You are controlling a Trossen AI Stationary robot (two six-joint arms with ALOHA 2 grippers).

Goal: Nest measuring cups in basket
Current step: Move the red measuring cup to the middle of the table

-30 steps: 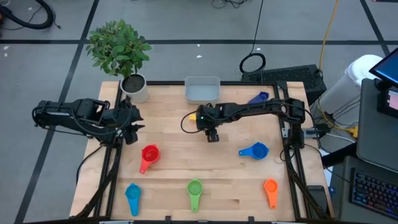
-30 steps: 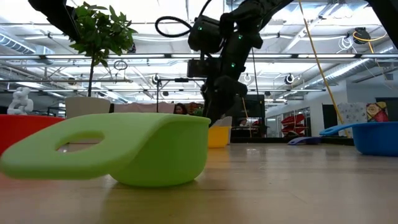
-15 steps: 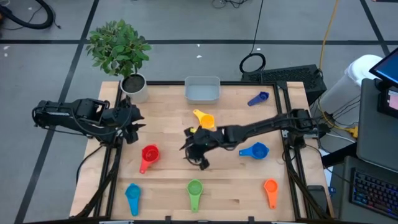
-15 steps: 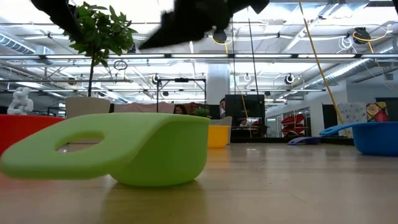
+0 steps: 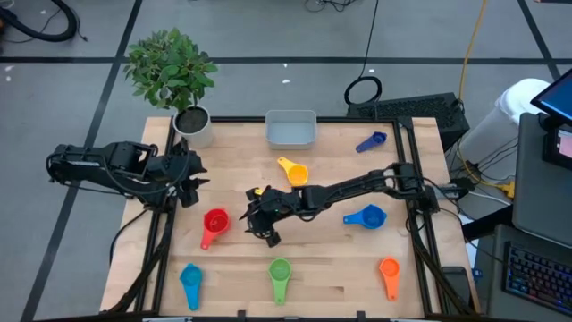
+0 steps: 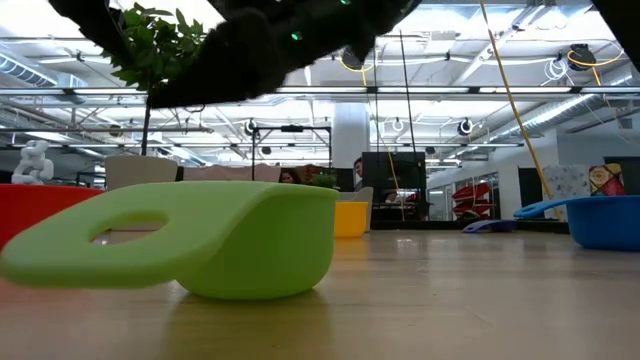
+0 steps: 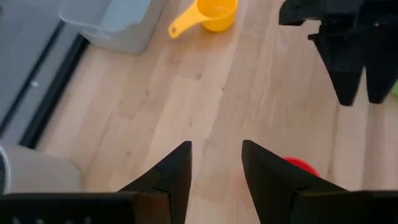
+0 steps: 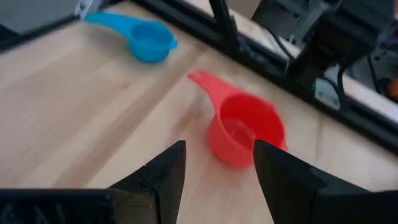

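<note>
Right gripper (image 5: pixel 269 234): jaws standing apart, holding nothing, hanging over the desk (image 5: pixel 241 161) just beside the red cup (image 5: pixel 215 221).
Left gripper (image 5: pixel 190 192): jaws parted by a narrow gap, gripping nothing, waiting at the desk's left edge.
Cups counted: six in sight, lying apart on the desk, namely red, yellow (image 5: pixel 295 171), green (image 5: pixel 281 271), orange (image 5: pixel 389 268), light blue (image 5: pixel 190 276) and dark blue (image 5: pixel 367 216); a seventh, dark blue (image 5: pixel 372 141), near the far right corner.
Basket (image 5: pixel 291 129): one, pale grey-blue, sitting at the far edge, no cup showing inside.
</note>
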